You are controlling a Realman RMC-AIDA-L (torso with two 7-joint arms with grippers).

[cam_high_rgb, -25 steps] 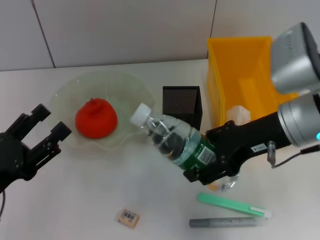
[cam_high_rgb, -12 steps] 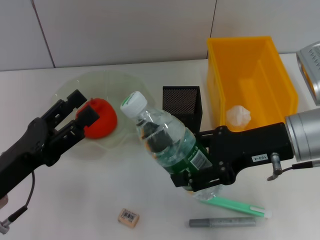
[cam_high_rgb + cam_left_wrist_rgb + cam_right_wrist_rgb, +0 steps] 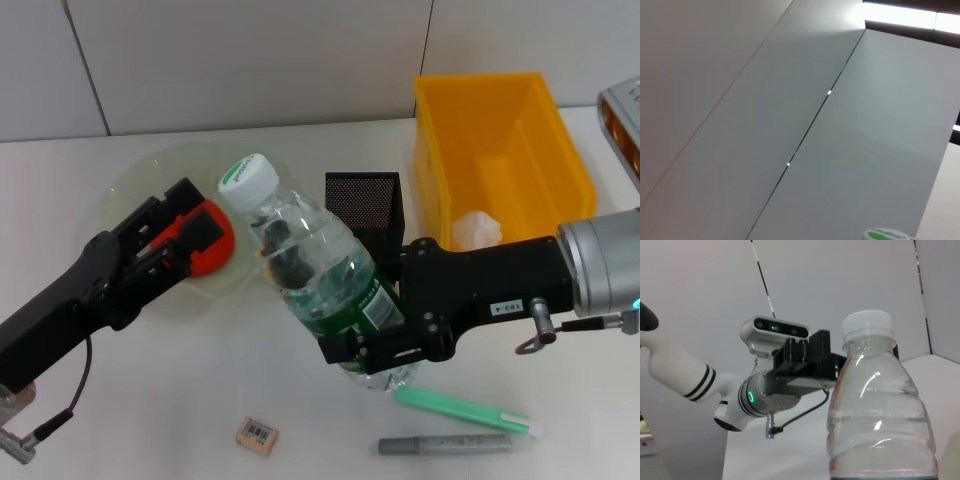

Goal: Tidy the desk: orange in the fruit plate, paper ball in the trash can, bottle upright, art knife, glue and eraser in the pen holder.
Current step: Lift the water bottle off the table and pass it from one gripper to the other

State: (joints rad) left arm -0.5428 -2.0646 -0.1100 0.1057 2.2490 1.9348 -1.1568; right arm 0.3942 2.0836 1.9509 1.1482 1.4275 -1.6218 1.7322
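My right gripper is shut on the lower part of the clear bottle. The bottle leans with its green-marked white cap up and to the left. It also stands large in the right wrist view. My left gripper is open above the fruit plate, just left of the cap, and partly hides the orange lying in the plate. The paper ball lies in the yellow trash can. The black pen holder stands behind the bottle. The eraser lies near the front edge.
A green art knife and a grey glue stick lie on the table in front of my right arm. The left wrist view shows only wall panels and the bottle cap. My left arm shows beyond the bottle in the right wrist view.
My right gripper has tipped the bottle more upright and carried it left. My left arm has reached right over the fruit plate toward the cap.
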